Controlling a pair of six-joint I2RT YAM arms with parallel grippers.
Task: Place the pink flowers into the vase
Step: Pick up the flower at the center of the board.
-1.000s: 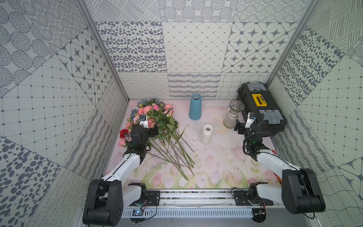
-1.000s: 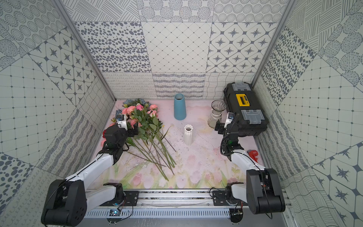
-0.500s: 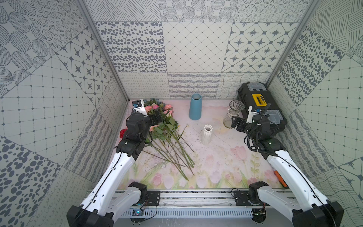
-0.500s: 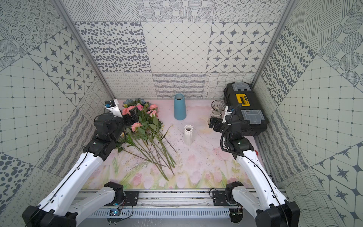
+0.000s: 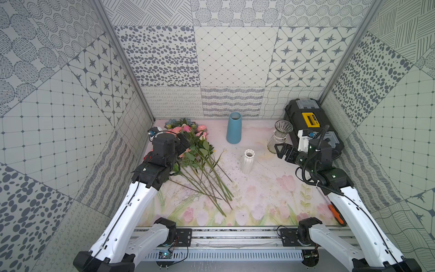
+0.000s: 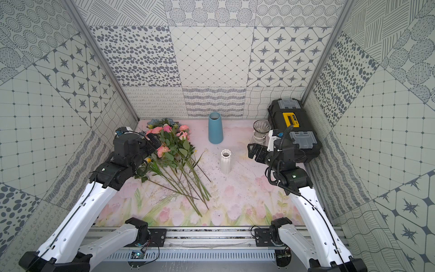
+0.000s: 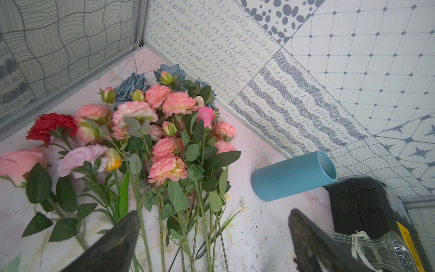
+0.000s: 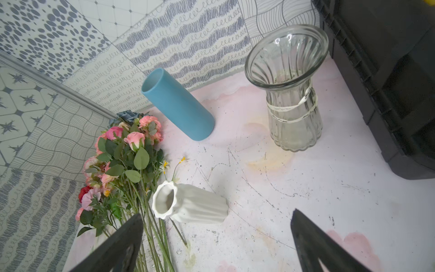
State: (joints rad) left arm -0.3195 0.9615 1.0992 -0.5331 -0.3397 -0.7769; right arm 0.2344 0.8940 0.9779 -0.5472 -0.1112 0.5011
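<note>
The pink flowers (image 5: 186, 131) (image 6: 164, 135) lie in a mixed bunch at the back left of the table, with their green stems (image 5: 211, 186) fanned toward the front middle. In the left wrist view the salmon blooms (image 7: 167, 139) fill the middle. My left gripper (image 5: 184, 143) (image 7: 214, 214) hangs open above the bunch, over the stems, holding nothing. Three vases stand upright: a blue one (image 5: 234, 128) at the back, a small white ribbed one (image 5: 248, 161) mid-table, and a glass one (image 5: 280, 136) at the right. My right gripper (image 5: 280, 153) (image 8: 217, 214) is open and empty beside the glass vase (image 8: 289, 94).
A black toolbox (image 5: 310, 127) with a yellow piece on its lid sits at the back right. An orange-handled screwdriver (image 5: 336, 214) lies by the right wall near the front. A red carnation (image 7: 50, 124) and blue-grey flowers (image 7: 131, 84) share the bunch. Patterned walls close in on three sides.
Both arms have lifted from low folded poses. The left gripper rose above the flower bunch and the right gripper rose beside the glass vase. Both stayed open.
</note>
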